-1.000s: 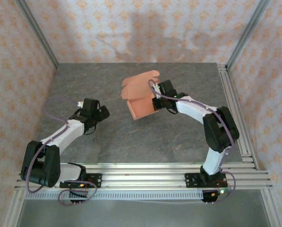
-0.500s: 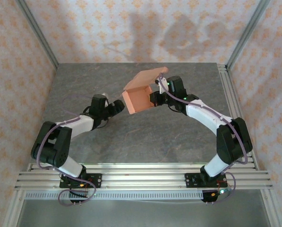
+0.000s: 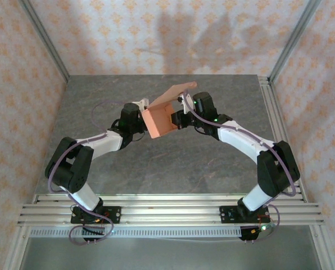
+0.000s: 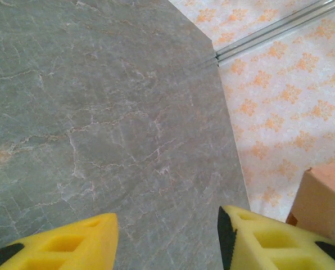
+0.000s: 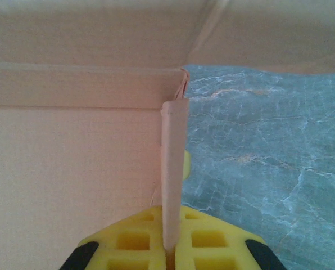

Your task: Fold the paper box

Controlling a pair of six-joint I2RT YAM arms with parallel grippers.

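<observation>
Grips a side wall of the paper box (image 3: 159, 121) with the right gripper (image 5: 170, 247), box raised, tilted; has brought the left gripper (image 4: 167, 236), spread and empty, from well left of the box to just beside it; suggests two-handed folding next.

paper box (image 3: 159, 119) over table (image 3: 156, 166), left gripper (image 3: 137, 115) just left — right gripper (image 3: 179, 116) on its right wall

Salmon-orange paper box (image 3: 159, 121), partly folded.
We see it open and tilted at the scene's centre, slightly toward the far side, with low walls raised around a flat panel and its long flap (image 3: 174, 93) angled up toward the far right.
</observation>
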